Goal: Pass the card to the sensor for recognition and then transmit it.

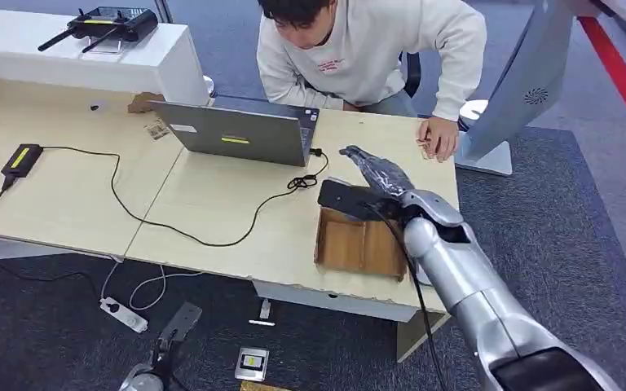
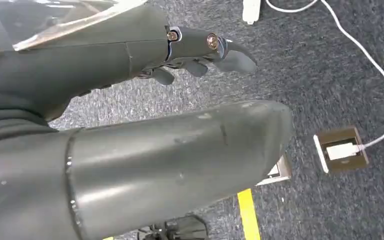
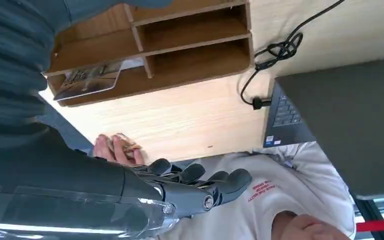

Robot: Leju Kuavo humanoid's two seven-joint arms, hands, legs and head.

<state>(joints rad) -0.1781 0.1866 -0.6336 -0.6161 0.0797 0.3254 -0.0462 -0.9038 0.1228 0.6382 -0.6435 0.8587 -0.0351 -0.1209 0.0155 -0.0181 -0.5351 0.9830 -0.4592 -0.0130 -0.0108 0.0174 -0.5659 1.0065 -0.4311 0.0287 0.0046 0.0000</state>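
Observation:
My right hand (image 1: 377,169) reaches out over the light wooden table (image 1: 228,220), past the far edge of a wooden tray (image 1: 357,246). Its fingers (image 3: 200,186) are stretched out and hold nothing. In the right wrist view a card (image 3: 87,80) lies flat in an end compartment of the tray (image 3: 190,55). Beyond my fingertips a person's hand (image 1: 438,137) rests on the table edge with a small brownish thing (image 3: 122,145) under its fingers. My left hand (image 2: 180,100) hangs over the carpet, fingers apart and empty.
A person in a white sweatshirt (image 1: 367,49) leans over the far side. An open laptop (image 1: 244,134) stands mid-table with a black cable (image 1: 212,236) trailing to a power brick (image 1: 22,159). A grey stand (image 1: 522,90) rises at the right; a power strip (image 1: 122,314) lies on the floor.

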